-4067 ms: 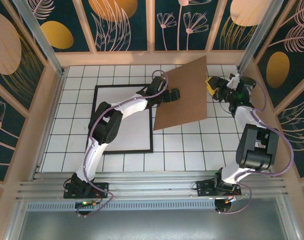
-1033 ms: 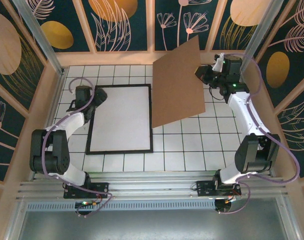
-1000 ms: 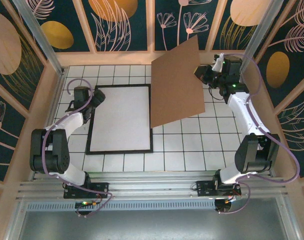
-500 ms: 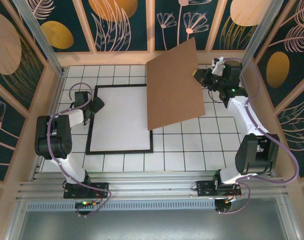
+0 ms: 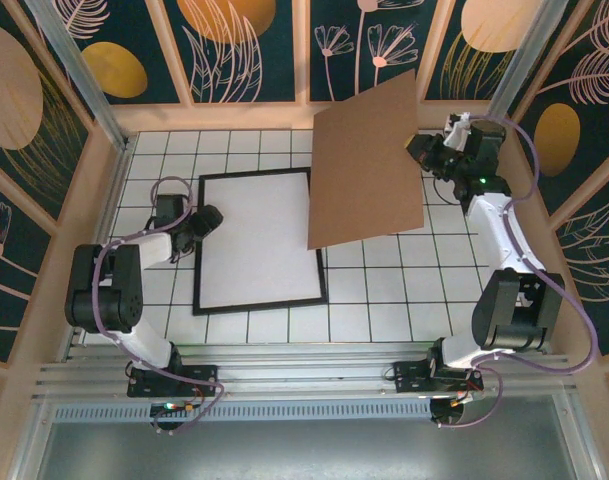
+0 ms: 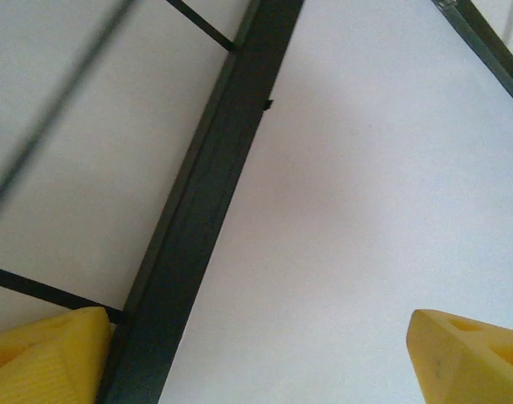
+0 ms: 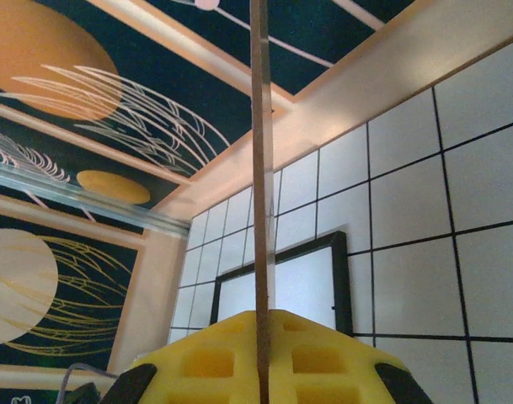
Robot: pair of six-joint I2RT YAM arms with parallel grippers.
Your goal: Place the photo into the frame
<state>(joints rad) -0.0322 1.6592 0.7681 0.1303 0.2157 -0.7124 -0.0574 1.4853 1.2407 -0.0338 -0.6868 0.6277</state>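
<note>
At centre left, the thin black frame (image 5: 254,175) lay flat on the white-tiled worktop (image 5: 384,290). The photo (image 5: 256,240) filled its opening, showing a plain white face. The left gripper (image 5: 206,219) stood wide open astride the frame's left rail, holding nothing. At upper right, the right gripper (image 5: 431,152) was clamped on a tilted brown cardboard board (image 5: 366,165), raised off the worktop.

We're looking down from overhead; left wrist cam's hugging the frame (image 6: 205,210), right's viewing it across the tabletop (image 7: 492,126).
</note>
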